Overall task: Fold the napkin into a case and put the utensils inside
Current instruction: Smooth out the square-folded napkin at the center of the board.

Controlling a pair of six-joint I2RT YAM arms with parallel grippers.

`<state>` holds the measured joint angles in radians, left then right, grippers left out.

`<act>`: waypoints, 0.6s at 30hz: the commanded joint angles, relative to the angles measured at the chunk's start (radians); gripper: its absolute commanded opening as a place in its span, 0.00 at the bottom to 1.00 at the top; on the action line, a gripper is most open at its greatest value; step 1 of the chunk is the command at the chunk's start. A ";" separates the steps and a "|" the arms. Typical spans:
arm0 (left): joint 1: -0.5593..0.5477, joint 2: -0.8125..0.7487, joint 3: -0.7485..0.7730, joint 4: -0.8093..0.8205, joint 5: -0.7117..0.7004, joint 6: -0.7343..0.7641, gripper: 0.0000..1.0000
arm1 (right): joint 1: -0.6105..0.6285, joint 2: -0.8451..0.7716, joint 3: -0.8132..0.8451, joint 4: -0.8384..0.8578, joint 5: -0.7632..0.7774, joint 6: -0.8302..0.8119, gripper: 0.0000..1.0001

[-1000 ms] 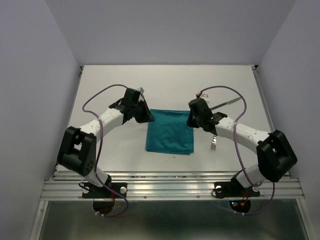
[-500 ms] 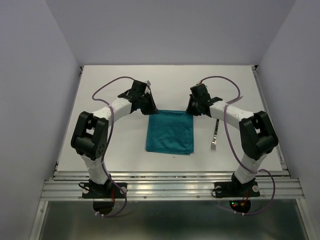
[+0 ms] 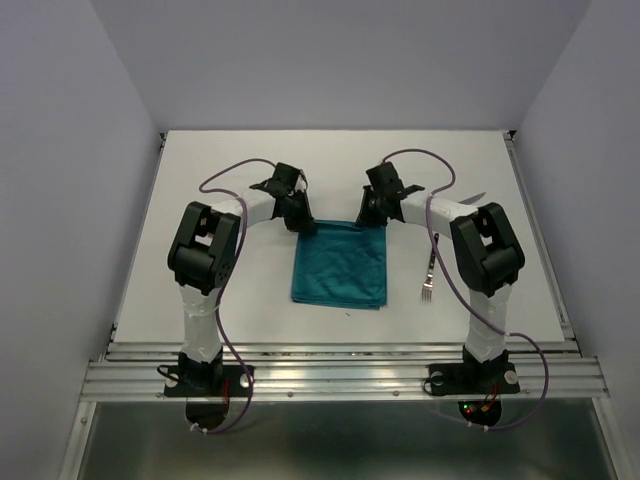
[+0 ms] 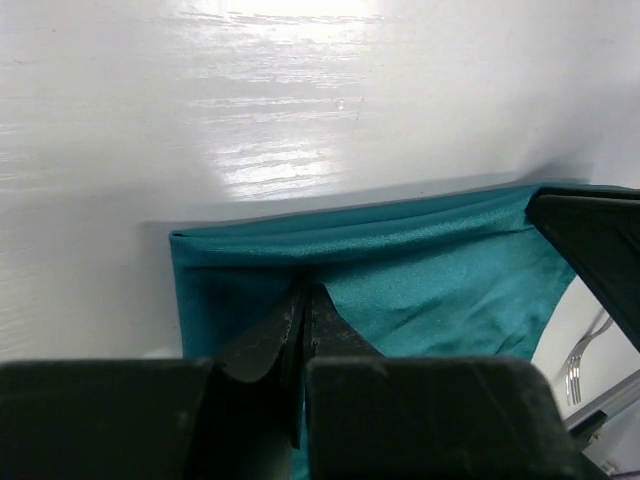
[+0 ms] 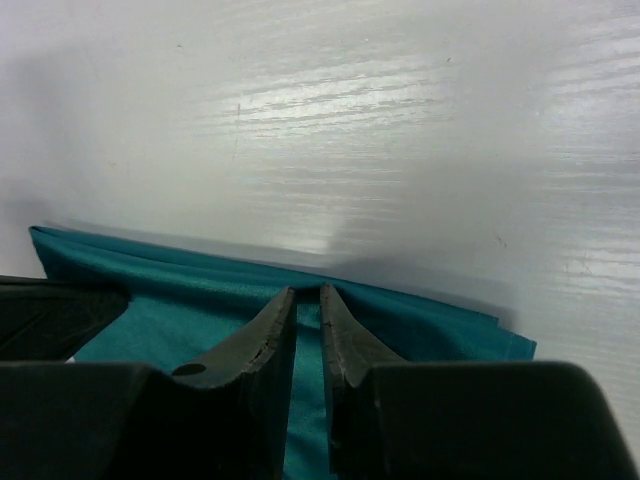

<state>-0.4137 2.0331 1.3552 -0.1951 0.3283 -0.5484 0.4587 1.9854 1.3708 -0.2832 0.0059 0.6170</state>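
The teal napkin (image 3: pixel 340 265) lies folded in a flat rectangle at the table's middle. My left gripper (image 3: pixel 304 224) is at its far left corner, and in the left wrist view (image 4: pixel 303 290) the jaws are shut with the tips pressed on the cloth. My right gripper (image 3: pixel 366 217) is at the far right corner. In the right wrist view (image 5: pixel 308 292) its jaws stand a narrow slit apart, pressed on the napkin's far edge (image 5: pixel 180 290). The silver fork (image 3: pixel 429 275) lies right of the napkin. A sliver of the knife (image 3: pixel 478 197) shows behind the right arm.
Both forearms reach in from the sides, with purple cables arching over them. The fork's tines (image 4: pixel 580 365) show at the lower right of the left wrist view. The white table (image 3: pixel 250 170) runs to grey walls at the back and sides.
Both arms have swung their elbows up the table and turned their wrists inward along the napkin's far edge. The left jaws have stayed shut. The napkin and fork lie where they were.
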 commanded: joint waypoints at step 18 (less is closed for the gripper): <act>0.026 -0.014 -0.044 0.022 -0.009 0.027 0.11 | -0.106 -0.106 -0.130 0.016 0.068 -0.030 0.20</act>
<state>-0.3969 2.0331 1.3415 -0.1650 0.3378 -0.5388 0.3668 1.9297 1.2556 -0.2775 0.0360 0.6090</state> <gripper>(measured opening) 0.116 0.197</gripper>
